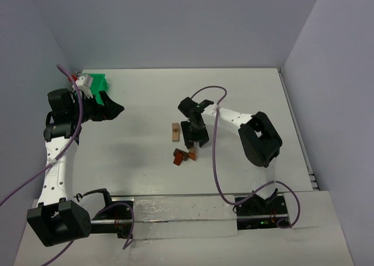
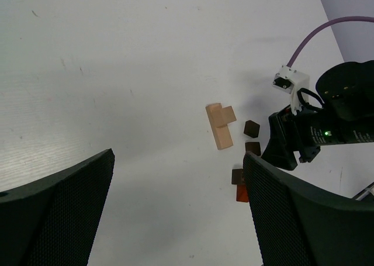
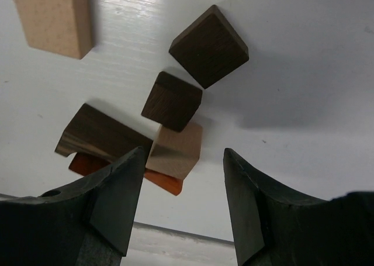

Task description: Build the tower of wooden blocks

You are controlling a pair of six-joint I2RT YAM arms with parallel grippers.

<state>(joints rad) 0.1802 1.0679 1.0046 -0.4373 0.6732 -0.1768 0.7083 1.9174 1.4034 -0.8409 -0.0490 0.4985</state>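
Note:
Most of the wood blocks lie loose on the white table. In a light tan pair [image 1: 175, 131], a small block stands on a long flat one; in the left wrist view this pair [image 2: 220, 125] forms a T. In the right wrist view two dark cubes [image 3: 208, 45] [image 3: 171, 101], a dark long block [image 3: 99, 134], a small tan block [image 3: 175, 152] and an orange-red piece [image 3: 163, 183] cluster together. My right gripper [image 1: 196, 142] hangs over this cluster, jaws partly open; the small tan block sits against the left finger [image 3: 117, 201], with a gap to the right one. My left gripper [image 1: 117, 109] is far left, wide open and holding nothing.
A bright green tray [image 1: 96, 80] sits at the back left corner beside the left arm. Grey walls enclose the table at the back and both sides. The right arm's purple cable [image 1: 215, 155] loops over the table near the blocks.

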